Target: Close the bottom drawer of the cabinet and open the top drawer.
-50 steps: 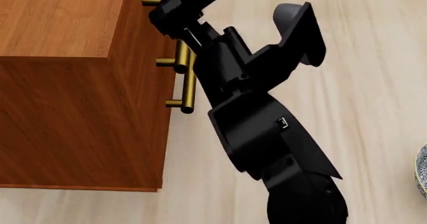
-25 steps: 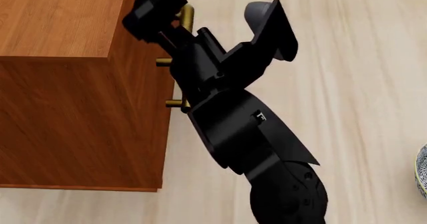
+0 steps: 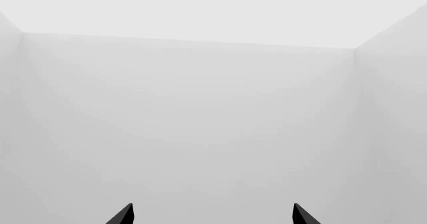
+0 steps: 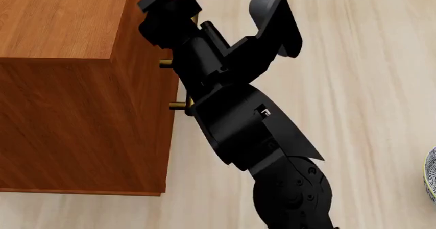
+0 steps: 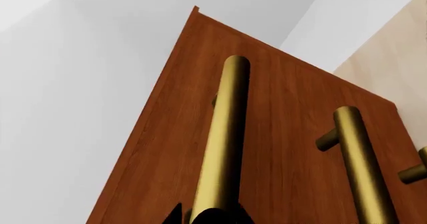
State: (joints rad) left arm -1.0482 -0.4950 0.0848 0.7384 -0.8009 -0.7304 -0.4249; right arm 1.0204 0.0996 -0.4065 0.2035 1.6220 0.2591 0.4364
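cabinet (image 4: 75, 86): big reddish-brown box on the floor's left side, drawer fronts facing right
right arm (image 4: 238, 122): reaches up along the cabinet front
right gripper (image 4: 170, 7): up at the top drawer (image 5: 167, 149), brass handle (image 5: 223, 144) running between its tips, can't tell if it's clamped
left gripper (image 3: 212, 215): fingertips spread apart, holding nothing, just white wall ahead

The cabinet (image 4: 61, 86) is a boxy reddish-brown wood-grain unit standing on the pale plank floor, its front facing right in the head view. Brass bar handles (image 5: 223, 139) run along the drawer fronts, which look flush. The top drawer (image 5: 167, 134) shows its handle closest in the right wrist view.
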